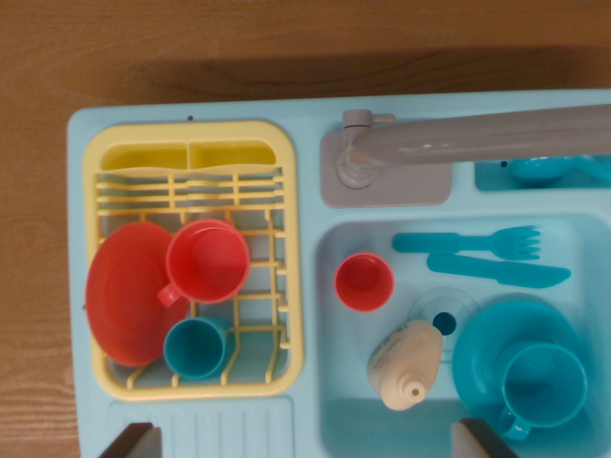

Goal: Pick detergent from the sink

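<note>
looking straight down from the wrist view, the toy sink unit (pixel 86 134) in pale blue fills most of the frame, resting on a wooden table (pixel 191 48). taking the basin (pixel 344 420) as the landmark: the detergent bottle (pixel 407 361) stands upright inside the basin, near the basin's lower middle, cream coloured with its nozzle pointing up. a small red cup (pixel 364 281) stands in the basin just up and toward the wrist view's left of the bottle, apart from it. a blue fork (pixel 468 241) and blue knife (pixel 501 272) lie side by side along the basin's upper part. a blue plate (pixel 477 353) sits in the basin's lower corner on the wrist view's right, carrying a blue mug (pixel 542 386); the bottle stands just beside the plate's rim. a grey faucet (pixel 458 143) extends above the basin's top edge. to the wrist view's left of the basin, a yellow drying rack (pixel 191 258) holds a red plate (pixel 119 296), a red mug (pixel 207 260) and a teal cup (pixel 196 348). the gripper (pixel 310 441) shows only as two dark fingertips (pixel 129 441) at the bottom edge, set wide apart and holding nothing, with no contact on the bottle.
</note>
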Available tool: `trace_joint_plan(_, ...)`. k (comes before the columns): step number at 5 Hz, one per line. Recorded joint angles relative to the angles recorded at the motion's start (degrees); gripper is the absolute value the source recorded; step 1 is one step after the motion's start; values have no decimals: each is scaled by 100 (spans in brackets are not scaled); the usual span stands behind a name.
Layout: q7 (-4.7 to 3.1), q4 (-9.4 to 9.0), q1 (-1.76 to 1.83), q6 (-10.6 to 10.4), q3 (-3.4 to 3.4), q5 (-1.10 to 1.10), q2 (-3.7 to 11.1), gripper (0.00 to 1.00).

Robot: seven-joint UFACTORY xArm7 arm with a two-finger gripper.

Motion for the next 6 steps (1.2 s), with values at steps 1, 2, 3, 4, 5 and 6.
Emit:
trace_joint_plan(1,0,0,0,0,0,0,0,0)
trace_joint_plan(2,61,-142,-15,-151,-9,1,11,0)
trace_joint_plan(3,61,-142,-15,-151,-9,1,11,0)
trace_joint_plan(4,134,-314,-33,-335,-20,2,24,0)
trace_joint_plan(5,134,-314,-33,-335,-20,2,24,0)
trace_joint_plan(6,218,-511,-53,-543,-32,3,38,0)
